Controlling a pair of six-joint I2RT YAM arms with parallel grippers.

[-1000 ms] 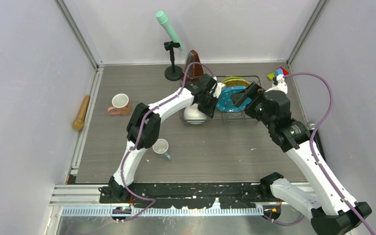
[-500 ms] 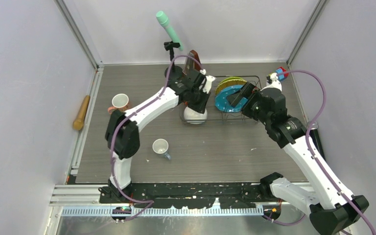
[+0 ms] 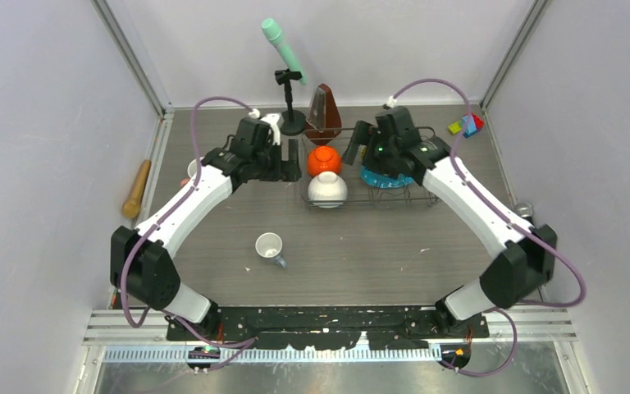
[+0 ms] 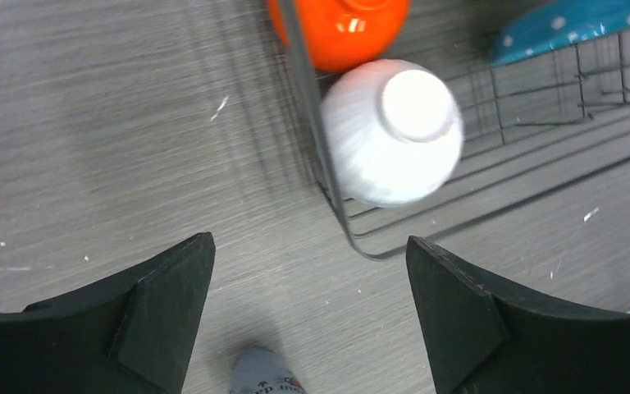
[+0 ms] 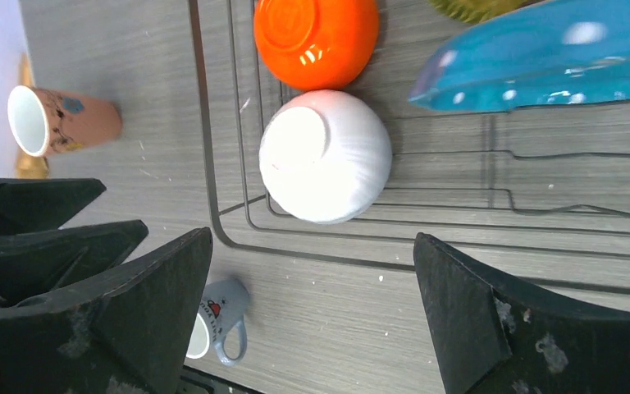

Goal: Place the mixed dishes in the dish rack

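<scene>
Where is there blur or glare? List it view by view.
Left wrist: the upturned white bowl and the dark thin-wire dish rack are smeared by motion blur. Right wrist: sharper, with small white glints on the shiny round orange bowl; the blue white-dotted plate near the lens looks soft. Top external: evenly lit, sharp, faint shadows.

Each arm is built from white tubular link shells joined by black joint housings: left arm (image 3: 182, 205), right arm (image 3: 467, 199). The left purple cable (image 3: 217, 100) runs outside the left arm's shells; the right purple cable (image 3: 431, 80) matches it. The left gripper (image 4: 308, 240) carries matt black, wedge-shaped fingers (image 4: 156, 320). The right gripper (image 5: 312, 236) has identical fingers, marked with pale scuffs (image 5: 533, 328). A green indicator light (image 3: 380, 150) shows on the right wrist housing.
</scene>
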